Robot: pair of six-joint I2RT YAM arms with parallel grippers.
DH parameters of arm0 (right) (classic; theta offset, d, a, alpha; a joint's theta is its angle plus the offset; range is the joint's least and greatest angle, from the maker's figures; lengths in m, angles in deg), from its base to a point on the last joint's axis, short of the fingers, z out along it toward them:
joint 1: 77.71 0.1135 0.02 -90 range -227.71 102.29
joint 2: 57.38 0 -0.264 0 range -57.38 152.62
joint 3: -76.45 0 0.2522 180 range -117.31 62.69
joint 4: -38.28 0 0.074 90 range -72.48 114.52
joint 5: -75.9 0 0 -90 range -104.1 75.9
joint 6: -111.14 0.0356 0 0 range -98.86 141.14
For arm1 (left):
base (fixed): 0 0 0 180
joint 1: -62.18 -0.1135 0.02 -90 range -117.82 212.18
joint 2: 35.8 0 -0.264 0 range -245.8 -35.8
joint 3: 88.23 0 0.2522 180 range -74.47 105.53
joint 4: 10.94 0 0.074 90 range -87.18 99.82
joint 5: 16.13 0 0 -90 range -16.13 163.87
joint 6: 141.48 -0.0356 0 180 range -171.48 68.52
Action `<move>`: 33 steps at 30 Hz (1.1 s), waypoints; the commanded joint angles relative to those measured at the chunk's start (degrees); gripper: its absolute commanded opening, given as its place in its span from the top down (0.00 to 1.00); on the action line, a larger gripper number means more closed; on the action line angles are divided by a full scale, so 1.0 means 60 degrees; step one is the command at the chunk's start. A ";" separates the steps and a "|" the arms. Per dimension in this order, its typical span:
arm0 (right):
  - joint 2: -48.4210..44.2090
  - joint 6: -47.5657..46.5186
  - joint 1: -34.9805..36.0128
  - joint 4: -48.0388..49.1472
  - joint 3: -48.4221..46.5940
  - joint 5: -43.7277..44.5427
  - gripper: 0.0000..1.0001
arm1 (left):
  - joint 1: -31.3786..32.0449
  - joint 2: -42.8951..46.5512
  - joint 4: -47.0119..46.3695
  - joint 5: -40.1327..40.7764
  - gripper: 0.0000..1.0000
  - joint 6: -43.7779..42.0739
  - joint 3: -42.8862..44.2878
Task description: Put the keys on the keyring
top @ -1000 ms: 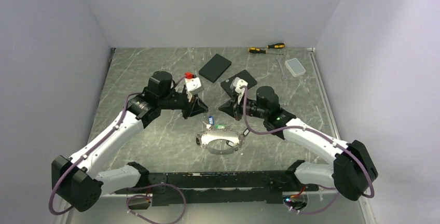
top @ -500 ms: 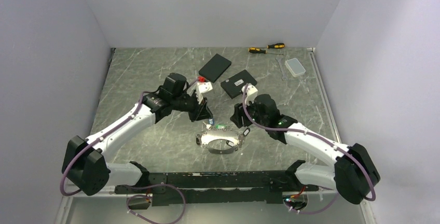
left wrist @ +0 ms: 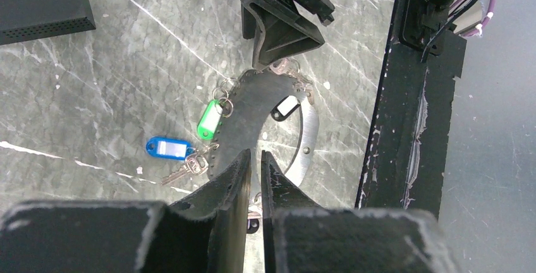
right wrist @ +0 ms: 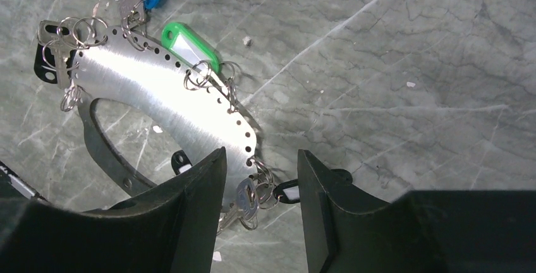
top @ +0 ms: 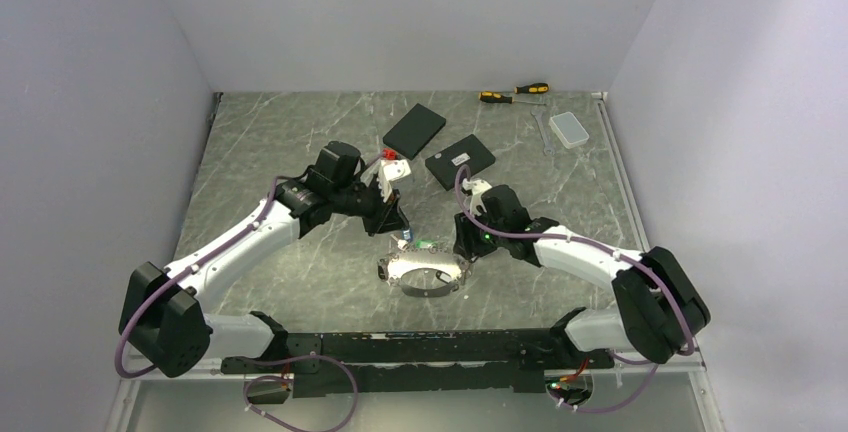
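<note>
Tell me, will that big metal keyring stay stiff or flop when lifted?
Probably stiff: the keyring looks like a flat brushed-metal band. The keys hang on loose little split rings, so they would likely swing. Its smooth, shiny face may be slippery.

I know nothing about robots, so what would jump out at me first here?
Probably the shiny, hole-punched keyring lying on the table. The right claw gapes over one end, the left claw hangs above the opposite side, and a blue key tag and a green key tag lie at its edge.
</note>
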State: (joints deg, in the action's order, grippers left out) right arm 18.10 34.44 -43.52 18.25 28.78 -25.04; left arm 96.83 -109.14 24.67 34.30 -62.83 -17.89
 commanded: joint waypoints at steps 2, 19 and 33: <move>0.0107 0.0186 -0.0100 0.0148 -0.0015 -0.0586 0.51 | 0.0054 0.0182 0.0019 0.0031 0.85 -0.0202 0.0447; 0.0463 0.0240 -0.0243 0.0387 0.0173 -0.0980 0.66 | 0.0060 0.0183 0.0066 0.0004 0.87 -0.0262 0.0443; 0.0309 0.0172 -0.0272 0.0475 0.0276 -0.1311 1.00 | 0.0069 0.0168 0.0106 0.0036 0.88 -0.0292 0.0465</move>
State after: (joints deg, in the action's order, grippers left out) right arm 21.78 35.70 -44.81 18.74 30.31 -31.75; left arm 96.90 -109.14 24.97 34.76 -63.47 -17.85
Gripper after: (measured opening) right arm 0.044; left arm 0.125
